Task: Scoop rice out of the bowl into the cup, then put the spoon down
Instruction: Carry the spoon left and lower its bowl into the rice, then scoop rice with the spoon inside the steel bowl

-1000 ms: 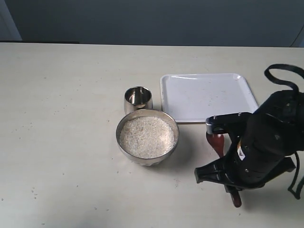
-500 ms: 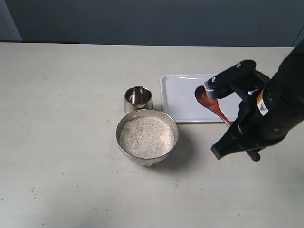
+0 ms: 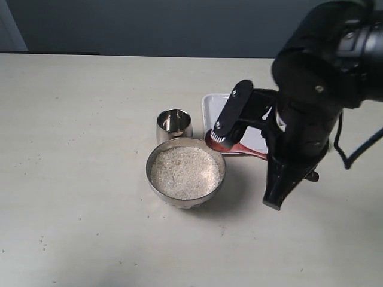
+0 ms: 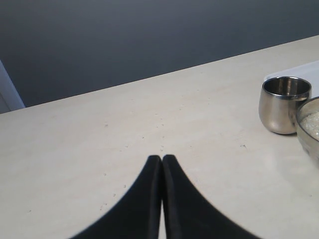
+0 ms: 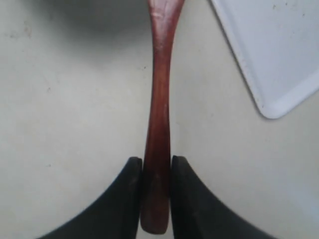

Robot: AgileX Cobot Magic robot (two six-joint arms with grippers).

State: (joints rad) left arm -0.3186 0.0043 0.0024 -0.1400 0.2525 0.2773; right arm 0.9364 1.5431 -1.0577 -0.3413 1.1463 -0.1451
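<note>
The steel bowl (image 3: 157, 184) holds a level heap of white rice (image 3: 184, 173). Just behind it stands the small steel cup (image 3: 174, 124); I cannot tell if anything is in it. My right gripper (image 5: 156, 162) is shut on the handle end of the dark red wooden spoon (image 5: 160, 99). The spoon (image 3: 233, 147) points left, its head by the bowl's right rim at the tray's front corner. My left gripper (image 4: 161, 158) is shut on nothing, over bare table, left of the cup (image 4: 284, 104) and the bowl (image 4: 310, 142).
A flat white tray (image 3: 212, 110) lies right of the cup, mostly hidden by the bulky black right arm (image 3: 311, 107) that hangs over it. The tray's corner (image 5: 279, 50) shows beside the spoon handle. Loose grains dot the pale table (image 3: 78, 179).
The right arm rose from the table's front right and moved back toward the tray, carrying the spoon. The spoon's head went from just in front of the tray to the bowl's right rim.
</note>
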